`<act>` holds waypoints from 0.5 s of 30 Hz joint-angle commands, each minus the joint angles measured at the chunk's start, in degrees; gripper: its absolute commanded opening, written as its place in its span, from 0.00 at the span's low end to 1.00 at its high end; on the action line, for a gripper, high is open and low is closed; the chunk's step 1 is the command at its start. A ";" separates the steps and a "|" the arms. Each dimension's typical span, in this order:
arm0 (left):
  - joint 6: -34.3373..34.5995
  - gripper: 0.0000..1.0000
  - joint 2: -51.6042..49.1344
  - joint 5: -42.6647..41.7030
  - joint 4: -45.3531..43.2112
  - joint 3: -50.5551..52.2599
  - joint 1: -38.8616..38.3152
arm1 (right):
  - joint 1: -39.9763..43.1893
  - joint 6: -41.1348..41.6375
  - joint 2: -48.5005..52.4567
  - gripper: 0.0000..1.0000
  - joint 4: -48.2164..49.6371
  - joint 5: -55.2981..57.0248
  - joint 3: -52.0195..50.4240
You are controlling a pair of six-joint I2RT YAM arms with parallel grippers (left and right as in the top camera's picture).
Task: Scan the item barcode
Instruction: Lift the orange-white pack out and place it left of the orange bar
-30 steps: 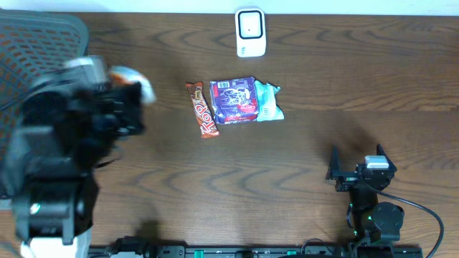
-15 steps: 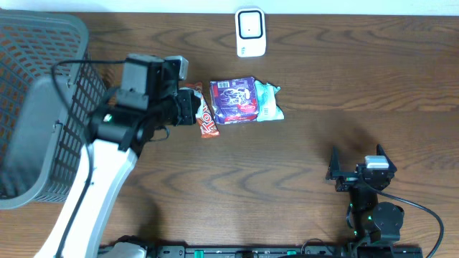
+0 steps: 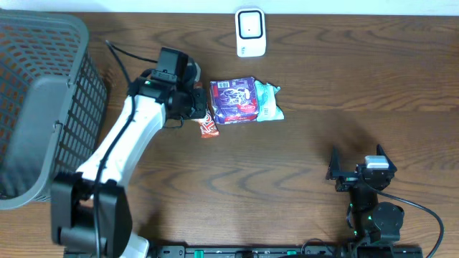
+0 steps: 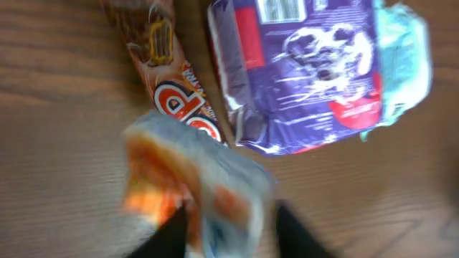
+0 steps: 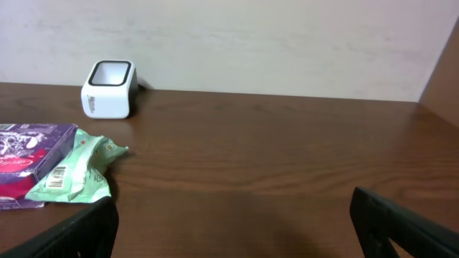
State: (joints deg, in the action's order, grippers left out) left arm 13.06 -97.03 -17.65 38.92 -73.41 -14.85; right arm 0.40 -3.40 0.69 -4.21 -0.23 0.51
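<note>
1. Clearly, the left claw [image 3: 195, 104] is stretched out over the tabletop [image 3: 287, 186] toward its far edge, left of the middle, above the upper end of a red-brown candy bar [image 3: 208, 127].
2. In the left wrist view, an orange-and-white packet [image 4: 193, 179] sits between the left claw's two dark fingers [image 4: 172, 233]. The fingers stand partly apart. The packet is badly blurred, so I cannot tell whether they pinch it or it lies loose between them.
3. That packet is over the lower half of the candy bar, and the overhead view does not show it under the claw.
4. Just right of the candy bar lies a purple packet [image 3: 234, 100], its white barcode label at the end nearer the far edge.
5. A pale green packet [image 3: 267, 102] touches the purple one on its right side and is partly tucked under it.
6. The white scanner [image 3: 250, 32] stands at the far edge, near the middle, apart from the three packets.
7. A grey mesh basket [image 3: 43, 93] fills the far left corner.
8. The right claw [image 3: 356, 159] rests near the front edge, toward the right, with its fingers spread as wide as they go and nothing between them.
</note>
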 commanded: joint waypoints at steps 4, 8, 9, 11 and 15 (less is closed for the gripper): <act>-0.74 0.72 0.13 0.57 -0.81 -0.46 0.07 | -0.39 -0.31 -0.31 0.99 -0.09 -0.09 -0.22; -0.79 0.72 5.18 0.61 -0.68 -2.75 0.63 | -0.39 -0.31 -0.31 0.99 -0.11 -0.09 -0.22; -0.79 0.72 7.04 0.66 -0.68 -3.17 1.05 | -0.39 -0.31 -0.31 0.99 -0.09 -0.09 -0.20; -0.74 0.72 11.06 1.55 -0.66 -3.50 2.49 | -0.39 -0.31 -0.31 0.99 -0.11 -0.09 -0.20; 0.57 0.72 18.71 5.81 1.79 -3.50 6.78 | -0.39 -0.31 -0.31 0.99 -0.11 -0.09 -0.22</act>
State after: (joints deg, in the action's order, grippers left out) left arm 13.08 -84.40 -16.12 39.20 -74.70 -11.35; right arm 0.40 -3.40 0.69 -4.23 -0.23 0.51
